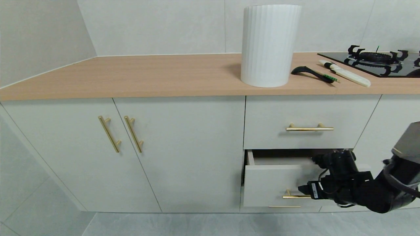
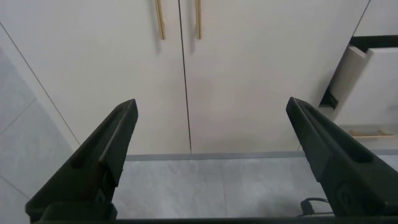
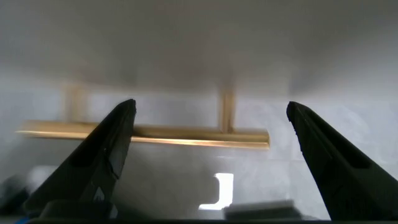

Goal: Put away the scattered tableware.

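At the lower drawer, the right fingers (image 1: 306, 189) (image 3: 99, 162) stand wide apart and grip nothing. The drawer's slim gold bar handle (image 1: 296, 196) (image 3: 149, 132) runs across the gap just ahead of them; I cannot tell whether they touch it. That pale grey lower drawer (image 1: 272, 183) is pulled partly out, with a dark gap showing above its front. Directly above it is a shut pale grey upper drawer (image 1: 308, 111) with its own gold bar handle (image 1: 309, 128).

The left fingers (image 2: 102, 155) are also spread wide and empty. They face a pair of shut pale grey cabinet doors (image 2: 249, 74) (image 1: 180, 147), with grey tiled floor (image 2: 217, 186) below.

On the light wooden bench (image 1: 147, 75) above the drawers stands a tall white ribbed cylinder (image 1: 269, 46), upright near the front edge. Just beside it, toward the robot's right, lies a black ladle with a green-marked handle (image 1: 311, 74). Next to that lies a white knife with a white and black handle (image 1: 346, 73). The two lie close together, both well apart from the open drawer below. A black glass gas hob (image 1: 377, 60) lies behind the knife, at the bench's far right.
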`<state>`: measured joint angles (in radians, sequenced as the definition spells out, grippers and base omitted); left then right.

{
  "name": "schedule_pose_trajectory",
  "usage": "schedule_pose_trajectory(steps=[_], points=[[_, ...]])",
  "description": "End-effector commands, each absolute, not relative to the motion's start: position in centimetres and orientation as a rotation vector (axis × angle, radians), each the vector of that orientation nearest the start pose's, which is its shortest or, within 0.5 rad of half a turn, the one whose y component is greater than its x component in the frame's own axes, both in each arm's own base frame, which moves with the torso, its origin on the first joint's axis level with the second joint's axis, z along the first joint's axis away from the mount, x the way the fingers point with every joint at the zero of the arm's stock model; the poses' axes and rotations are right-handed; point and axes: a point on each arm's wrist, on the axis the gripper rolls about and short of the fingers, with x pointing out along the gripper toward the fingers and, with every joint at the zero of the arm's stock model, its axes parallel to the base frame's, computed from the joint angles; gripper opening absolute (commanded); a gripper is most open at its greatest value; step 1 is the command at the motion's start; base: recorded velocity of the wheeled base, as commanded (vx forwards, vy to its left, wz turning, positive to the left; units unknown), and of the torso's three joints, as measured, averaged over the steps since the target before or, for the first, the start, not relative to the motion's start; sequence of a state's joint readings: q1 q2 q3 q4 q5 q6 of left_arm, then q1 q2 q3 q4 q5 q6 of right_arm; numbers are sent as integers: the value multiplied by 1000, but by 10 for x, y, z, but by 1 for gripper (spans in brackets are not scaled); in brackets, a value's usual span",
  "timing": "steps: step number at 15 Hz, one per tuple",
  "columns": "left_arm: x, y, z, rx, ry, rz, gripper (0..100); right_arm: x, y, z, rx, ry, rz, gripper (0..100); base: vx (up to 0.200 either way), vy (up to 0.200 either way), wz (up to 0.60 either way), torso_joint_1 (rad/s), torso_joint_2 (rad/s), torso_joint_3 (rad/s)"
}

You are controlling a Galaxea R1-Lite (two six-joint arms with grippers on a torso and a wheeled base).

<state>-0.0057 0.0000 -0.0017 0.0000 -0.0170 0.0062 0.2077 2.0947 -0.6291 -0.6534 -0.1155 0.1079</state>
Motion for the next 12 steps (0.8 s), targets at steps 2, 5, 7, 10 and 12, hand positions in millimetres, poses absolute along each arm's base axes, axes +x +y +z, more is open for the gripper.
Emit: schedule_pose_trajectory(steps=[2,5,7,10,12], points=[[-23,0,76,6,0,-23,100,282,59,102,20,616,105,100,0,0,0,0,0,0],[-23,0,76,6,0,-23,100,273,64,123,29,539,131,100,0,0,0,0,0,0],[-23,0,76,6,0,-23,100,275,67,120,30,539,133,100,0,0,0,0,0,0],[-23,0,76,6,0,-23,100,293,71,96,27,529,120,100,0,0,0,0,0,0],[-23,0,76,6,0,-21,100,302,72,81,16,516,75,100,0,0,0,0,0,0]])
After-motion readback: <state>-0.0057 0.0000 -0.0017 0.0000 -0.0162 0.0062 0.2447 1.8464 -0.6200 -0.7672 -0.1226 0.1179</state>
